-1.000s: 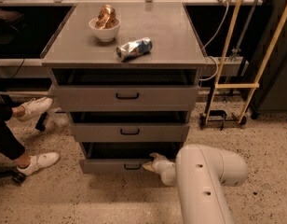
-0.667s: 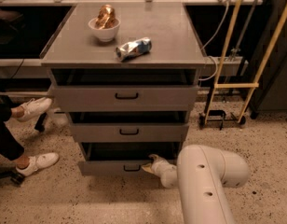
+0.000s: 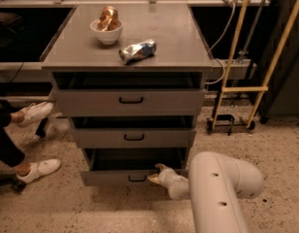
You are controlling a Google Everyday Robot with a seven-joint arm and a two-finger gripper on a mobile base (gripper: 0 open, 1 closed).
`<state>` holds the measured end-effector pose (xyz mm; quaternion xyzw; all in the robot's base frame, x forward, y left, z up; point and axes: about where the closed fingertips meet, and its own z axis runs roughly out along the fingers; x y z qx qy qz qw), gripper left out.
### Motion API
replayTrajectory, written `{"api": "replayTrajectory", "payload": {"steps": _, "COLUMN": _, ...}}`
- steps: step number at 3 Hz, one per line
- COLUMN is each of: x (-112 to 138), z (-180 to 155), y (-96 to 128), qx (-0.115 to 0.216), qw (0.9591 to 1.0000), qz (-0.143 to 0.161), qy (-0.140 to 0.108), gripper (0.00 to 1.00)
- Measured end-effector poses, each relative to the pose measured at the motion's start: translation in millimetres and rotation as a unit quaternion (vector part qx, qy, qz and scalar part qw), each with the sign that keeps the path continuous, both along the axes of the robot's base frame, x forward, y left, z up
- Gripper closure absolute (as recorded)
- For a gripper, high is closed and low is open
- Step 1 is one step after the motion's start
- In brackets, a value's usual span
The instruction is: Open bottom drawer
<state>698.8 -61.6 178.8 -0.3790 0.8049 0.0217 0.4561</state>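
Note:
The bottom drawer (image 3: 108,177) is the lowest grey front of the cabinet, with a small black loop handle (image 3: 136,178) at its centre. It stands pulled out a short way, and its dark inside (image 3: 135,159) shows above the front. My gripper (image 3: 155,174) sits at the front's top edge, just right of the handle and touching or nearly touching it. The thick white arm (image 3: 220,188) reaches in from the lower right.
Above are the middle drawer (image 3: 134,137) and top drawer (image 3: 131,100), both slightly ajar. A white bowl (image 3: 107,29) and a crumpled can (image 3: 137,50) lie on the cabinet top. A person's white shoes (image 3: 40,168) are at the left, a yellow frame cart (image 3: 237,89) at the right.
The bottom drawer front has slid a little further out toward the camera, and my gripper has moved with it. The upper drawers have not moved.

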Motion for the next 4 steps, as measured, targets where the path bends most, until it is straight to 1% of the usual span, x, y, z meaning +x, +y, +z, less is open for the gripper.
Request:
{"api": "replayTrajectory", "payload": {"steps": 2, "x": -0.1, "z": 13.9, "y": 0.7, "qx": 0.000, "qw": 1.0000, "qz": 0.000, "qy": 0.000, "gripper": 1.00}}
{"api": "replayTrajectory", "payload": {"steps": 3, "x": -0.2, "z": 13.9, "y": 0.7, "qx": 0.000, "qw": 1.0000, "qz": 0.000, "qy": 0.000, "gripper": 1.00}}
{"api": "replayTrajectory", "payload": {"steps": 4, "x": -5.0, "z": 7.8, "y": 1.7, "qx": -0.004, "qw": 0.9999, "qz": 0.012, "qy": -0.001, "gripper": 1.00}}
